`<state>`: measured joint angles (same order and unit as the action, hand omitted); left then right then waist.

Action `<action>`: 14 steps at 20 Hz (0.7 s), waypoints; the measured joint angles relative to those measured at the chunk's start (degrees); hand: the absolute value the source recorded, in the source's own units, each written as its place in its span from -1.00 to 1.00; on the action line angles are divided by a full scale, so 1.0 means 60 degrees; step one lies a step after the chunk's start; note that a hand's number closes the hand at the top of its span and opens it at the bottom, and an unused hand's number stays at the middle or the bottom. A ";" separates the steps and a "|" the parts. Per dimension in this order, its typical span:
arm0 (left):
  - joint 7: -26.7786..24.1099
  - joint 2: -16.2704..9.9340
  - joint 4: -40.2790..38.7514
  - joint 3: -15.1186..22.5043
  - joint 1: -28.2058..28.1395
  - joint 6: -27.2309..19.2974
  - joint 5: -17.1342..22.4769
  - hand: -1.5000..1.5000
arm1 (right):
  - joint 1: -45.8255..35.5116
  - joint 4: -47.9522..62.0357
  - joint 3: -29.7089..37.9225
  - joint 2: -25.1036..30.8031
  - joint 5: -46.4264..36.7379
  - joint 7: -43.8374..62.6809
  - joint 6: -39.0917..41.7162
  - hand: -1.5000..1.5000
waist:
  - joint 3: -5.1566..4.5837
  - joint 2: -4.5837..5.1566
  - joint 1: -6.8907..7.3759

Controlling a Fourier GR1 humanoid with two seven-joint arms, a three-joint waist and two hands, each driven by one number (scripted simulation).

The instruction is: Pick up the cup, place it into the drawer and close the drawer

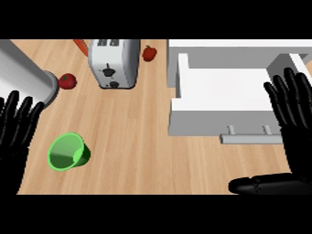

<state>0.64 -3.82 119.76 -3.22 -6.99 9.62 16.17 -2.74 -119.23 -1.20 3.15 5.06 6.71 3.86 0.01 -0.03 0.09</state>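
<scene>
Meanwhile both hands, left hand (6, 130) and right hand (300, 123), show fingers straight and apart, cup (68, 152) untouched, drawer (226, 98) open.

Light wood counter (138, 137), visible grain, matt-looking. Green cup (68, 151), plastic by the look of it, smooth with a slight sheen along the rim. Toaster (114, 62) in brushed silvery metal, faintly shiny. White drawer (216, 112), flat and matt, with a dull grey metal-looking handle (253, 136). Big grey cylinder (13, 71) at the left, smooth, satin finish. Two small red fruits (67, 81), glossy skin. Left hand (6, 132) and right hand (303, 123), black, smooth, slightly glossy like hard plastic.
</scene>
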 measured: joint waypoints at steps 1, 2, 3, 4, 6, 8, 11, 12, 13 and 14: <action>0.0114 -0.0026 0.0089 -0.0067 0.0028 -0.0026 0.0049 -1.00 | 0.0162 0.0006 -0.0084 -0.0064 -0.0074 -0.0167 0.0017 -1.00 | -0.0003 -0.0003 -0.0002; -0.0071 0.0027 -0.0140 -0.0091 0.0034 -0.0002 -0.0024 -1.00 | 0.0118 0.0108 0.0048 -0.0001 0.0050 -0.0204 0.0101 -1.00 | -0.0002 -0.0002 -0.0004; -0.0121 0.0095 -0.0256 -0.0019 0.0092 -0.0041 -0.0143 -1.00 | 0.0003 0.0136 0.0089 0.0015 0.0078 -0.0151 0.0102 -1.00 | -0.0001 0.0000 -0.0005; -0.0042 0.0084 -0.0188 -0.0047 0.0091 -0.0038 -0.0102 -1.00 | 0.0088 0.0144 -0.0024 -0.0060 -0.0024 -0.0219 0.0075 -1.00 | -0.0002 0.0000 -0.0006; -0.0191 0.0117 -0.0216 -0.0047 -0.0125 0.0077 -0.0150 -1.00 | -0.0160 0.0344 0.0148 0.0018 0.0071 -0.0139 0.0108 -1.00 | -0.0001 0.0002 0.0004; -0.0013 0.0158 -0.0269 -0.0041 0.0037 -0.0078 -0.0229 -1.00 | -0.0272 0.0245 0.0262 0.0072 0.0208 0.0075 0.0110 -1.00 | -0.0002 0.0000 -0.0003; -0.0004 0.0179 -0.0268 -0.0085 -0.0115 -0.0051 -0.0263 -1.00 | -0.0294 0.0245 0.0227 0.0086 0.0112 0.0071 0.0129 -1.00 | -0.0001 0.0000 -0.0001; -0.0049 0.0134 -0.0395 -0.0201 -0.0081 -0.0004 -0.0210 -1.00 | -0.0322 0.0047 0.0232 0.0110 0.0141 0.0249 0.0107 -1.00 | 0.0000 0.0002 -0.0004; -0.0141 0.0143 -0.0528 -0.0236 -0.0103 0.0018 -0.0261 -1.00 | -0.0324 0.0063 0.0187 0.0066 0.0065 0.0217 0.0066 -1.00 | -0.0002 -0.0001 -0.0004; -0.0118 0.0135 -0.0549 -0.0271 -0.0150 0.0027 -0.0265 -1.00 | -0.0280 0.0152 0.0169 0.0041 0.0036 0.0078 0.0097 -1.00 | -0.0003 -0.0001 -0.0002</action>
<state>-0.07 -3.00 116.47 -4.85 -7.88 9.78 14.58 -4.42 -118.32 -0.19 3.39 5.27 7.17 4.45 -0.01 -0.04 0.08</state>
